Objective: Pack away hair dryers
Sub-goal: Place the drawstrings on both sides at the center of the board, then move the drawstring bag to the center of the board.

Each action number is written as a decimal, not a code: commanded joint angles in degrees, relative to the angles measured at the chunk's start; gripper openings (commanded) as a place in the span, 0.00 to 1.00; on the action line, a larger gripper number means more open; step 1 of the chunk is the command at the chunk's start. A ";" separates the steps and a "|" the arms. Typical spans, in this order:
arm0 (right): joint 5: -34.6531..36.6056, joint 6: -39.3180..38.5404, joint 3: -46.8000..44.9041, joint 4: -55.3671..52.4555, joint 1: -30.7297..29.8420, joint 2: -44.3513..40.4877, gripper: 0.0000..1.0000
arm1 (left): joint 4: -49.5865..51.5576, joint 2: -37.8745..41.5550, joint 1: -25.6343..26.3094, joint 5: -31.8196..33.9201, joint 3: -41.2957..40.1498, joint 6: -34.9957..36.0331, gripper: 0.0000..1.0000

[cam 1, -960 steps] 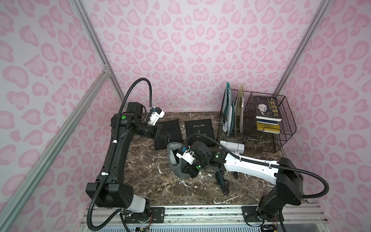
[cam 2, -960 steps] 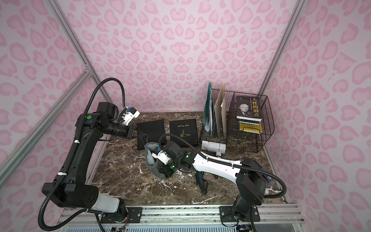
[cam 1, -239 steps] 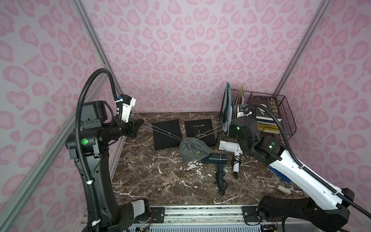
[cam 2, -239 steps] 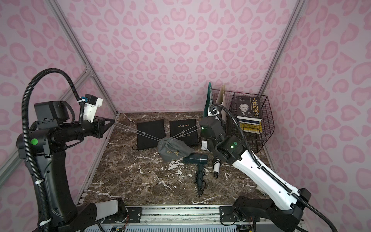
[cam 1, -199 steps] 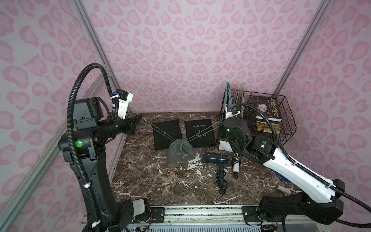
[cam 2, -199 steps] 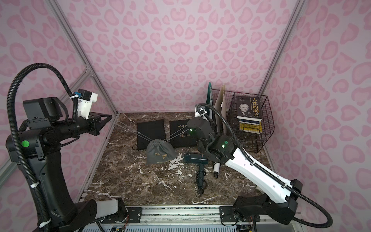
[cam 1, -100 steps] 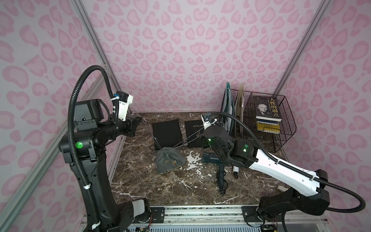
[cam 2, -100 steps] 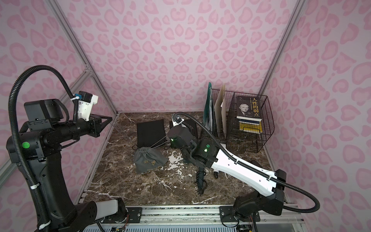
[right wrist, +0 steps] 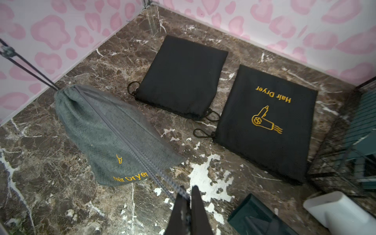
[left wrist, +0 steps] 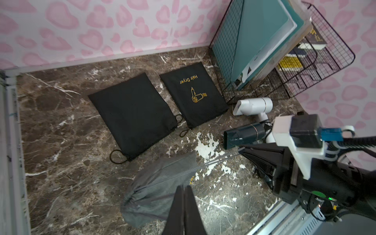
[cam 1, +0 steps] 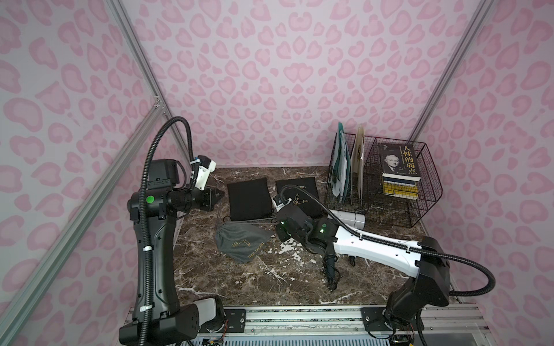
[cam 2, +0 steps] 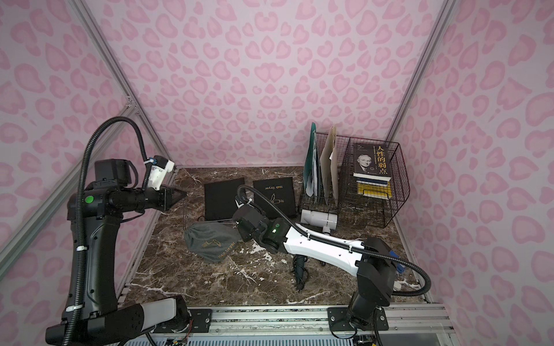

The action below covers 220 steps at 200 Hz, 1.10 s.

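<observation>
**Fig.** Left hand [cam 2: 183,194], raised, and right hand [right wrist: 188,193], low, each closed on a cord [right wrist: 130,146] of the grey pouch [cam 1: 242,241] lying on the surface [cam 1: 239,284]. Teal dryer [left wrist: 244,135] and white dryer [left wrist: 254,104] lie outside it, near the rack [left wrist: 223,50].

Left arm [cam 1: 154,239] stands tall with its forearm level, left gripper [cam 1: 221,194] high above the pouch's [cam 1: 242,241] neck end, jaws pinched tight on a cord [right wrist: 30,68]. Right arm [cam 1: 374,247] stretches long and low, wrist dipped, right gripper [right wrist: 188,194] just beside the pouch's printed end, jaws clamped on a second cord [right wrist: 162,180].
</observation>
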State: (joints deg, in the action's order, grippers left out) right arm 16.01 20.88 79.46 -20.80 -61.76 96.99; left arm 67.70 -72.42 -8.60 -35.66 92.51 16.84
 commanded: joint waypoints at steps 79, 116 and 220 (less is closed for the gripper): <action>-16.53 2.89 -2.75 7.02 0.52 8.22 0.02 | -12.93 -7.03 6.67 7.89 -15.54 7.65 0.23; -20.69 3.15 -5.84 7.85 0.50 5.46 0.21 | -15.49 -13.25 9.69 10.32 -15.02 9.16 0.56; -13.05 9.42 -15.22 2.86 1.15 -7.43 0.49 | -20.18 -23.47 16.21 20.67 -21.15 12.18 0.52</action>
State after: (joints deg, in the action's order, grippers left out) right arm -2.48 26.48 66.65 -16.10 -61.67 91.94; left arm 47.05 -95.79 7.27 -16.80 72.93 26.24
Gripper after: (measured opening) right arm 0.443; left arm 0.541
